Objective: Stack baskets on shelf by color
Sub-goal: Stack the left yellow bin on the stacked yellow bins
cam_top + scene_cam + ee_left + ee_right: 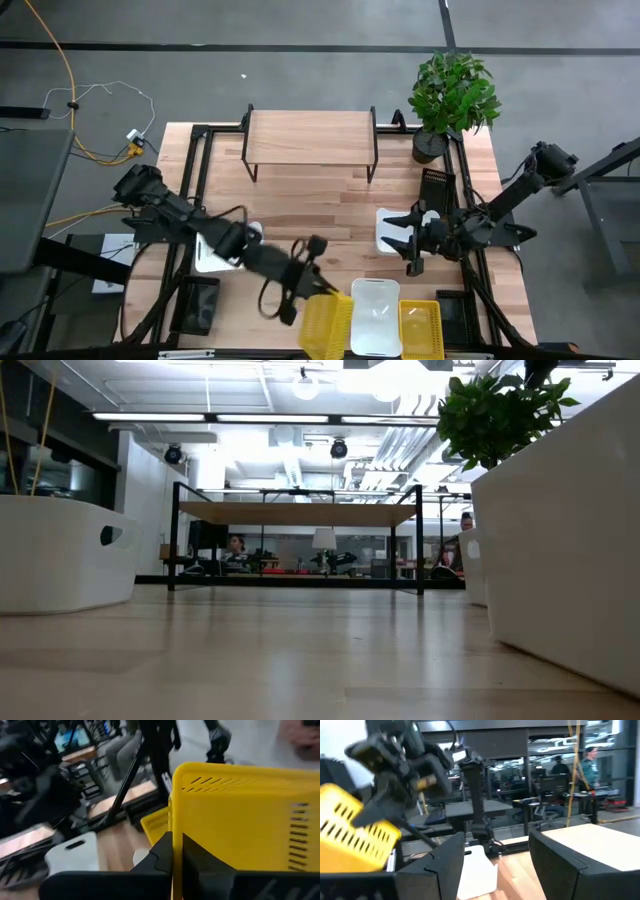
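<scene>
— Starting at the left of the table, what is the left arm doing?

— It reaches across toward the near edge, and the left gripper [312, 290] has its fingers pinched onto the wall of a yellow basket [327, 325]. The wrist view shows that wall [240, 820] clamped between the two dark fingers, and the basket is tilted up off the tabletop. A white basket [215, 255] lies under the arm, farther left.

— And next along the near edge?

— Just beside the held basket sits a second white basket [376, 316], flat on the table, and touching its other side a second yellow basket [421, 329].

— Where is the shelf?

— The shelf [310, 136] stands at the far middle of the table, its wooden top bare, well apart from all the baskets. The low view shows it on thin black legs [298, 514].

— And the right side?

— The right gripper [412, 243] hovers with fingers partly open, just beside a third white basket [390, 230]. A potted plant [452, 95] stands at the far right corner.
</scene>
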Robot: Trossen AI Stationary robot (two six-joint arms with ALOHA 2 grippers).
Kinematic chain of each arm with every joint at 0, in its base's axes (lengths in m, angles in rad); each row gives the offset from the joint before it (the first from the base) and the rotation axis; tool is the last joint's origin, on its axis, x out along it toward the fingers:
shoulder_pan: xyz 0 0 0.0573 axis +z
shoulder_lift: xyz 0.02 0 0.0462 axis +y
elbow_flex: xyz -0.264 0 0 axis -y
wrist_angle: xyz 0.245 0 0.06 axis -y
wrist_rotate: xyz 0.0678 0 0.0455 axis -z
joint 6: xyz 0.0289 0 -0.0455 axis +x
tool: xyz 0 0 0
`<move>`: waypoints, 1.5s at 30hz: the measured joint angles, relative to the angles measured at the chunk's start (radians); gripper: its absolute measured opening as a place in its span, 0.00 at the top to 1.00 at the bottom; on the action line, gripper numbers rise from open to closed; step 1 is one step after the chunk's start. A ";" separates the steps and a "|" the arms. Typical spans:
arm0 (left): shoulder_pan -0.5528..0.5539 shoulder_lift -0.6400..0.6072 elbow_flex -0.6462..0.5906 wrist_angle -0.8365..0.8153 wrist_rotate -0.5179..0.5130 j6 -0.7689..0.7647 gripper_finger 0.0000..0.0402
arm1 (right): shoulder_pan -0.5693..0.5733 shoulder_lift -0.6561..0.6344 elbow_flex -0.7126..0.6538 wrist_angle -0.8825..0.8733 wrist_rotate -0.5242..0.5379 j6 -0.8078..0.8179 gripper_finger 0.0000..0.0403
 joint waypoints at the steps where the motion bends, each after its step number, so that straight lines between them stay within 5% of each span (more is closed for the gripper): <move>1: 0.019 0.000 -0.031 0.054 0.035 0.000 1.00 | 0.007 -0.013 0.000 0.000 0.026 -0.011 0.48; 8: 0.089 0.089 -0.224 0.612 0.198 -0.050 1.00 | 0.047 -0.119 0.000 0.001 0.165 -0.070 0.48; 12: 0.098 0.229 -0.212 0.848 0.164 -0.076 1.00 | 0.049 -0.153 0.000 0.001 0.170 -0.068 0.48; 18: 0.089 0.469 -0.002 0.856 0.027 -0.036 1.00 | 0.049 -0.163 0.000 0.001 0.199 -0.060 0.48; 28: 0.095 0.742 0.367 0.781 0.015 -0.053 1.00 | 0.049 -0.163 0.000 0.001 0.202 -0.033 0.48; 45: 0.115 0.886 0.531 0.785 0.042 -0.026 1.00 | 0.049 -0.163 0.000 -0.003 0.202 -0.021 0.48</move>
